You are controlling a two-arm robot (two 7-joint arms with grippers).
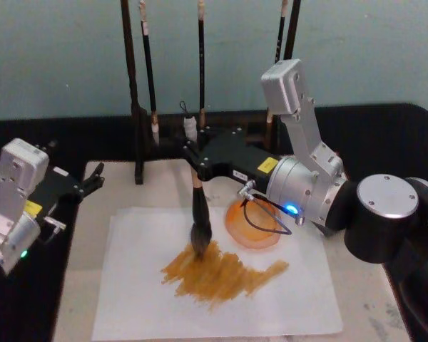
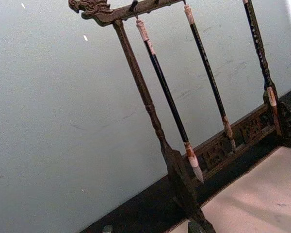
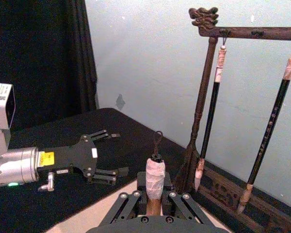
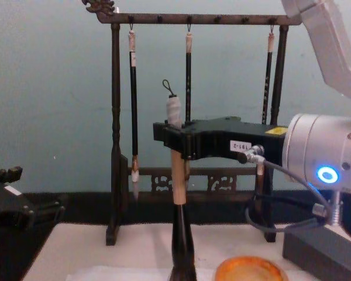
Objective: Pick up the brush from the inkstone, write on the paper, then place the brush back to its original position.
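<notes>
- The right gripper (image 1: 195, 165) is clenched on the brush (image 1: 199, 214), high on its pale handle, in front of the rack (image 1: 138, 142).
- The step in hand looks to be the writing. Hold the handle upright and the grip firm so it cannot twist in the jaws.
- Carry each stroke with the arm, pressing only lightly, so the bristles splay no wider.
- The brush hangs straight down from the jaws. Its wrapped top and loop stand above them.
- Its bristles touch the paper (image 1: 128, 299) at the upper left end of the orange-brown strokes (image 1: 221, 274).
- The dish (image 1: 253, 224) it must return to lies just right of the bristles, partly under the right arm, at the sheet's far edge. Lift the tip clear before swinging over.
- The left gripper (image 1: 85, 182) sits released at the left, apart from the sheet.
</notes>
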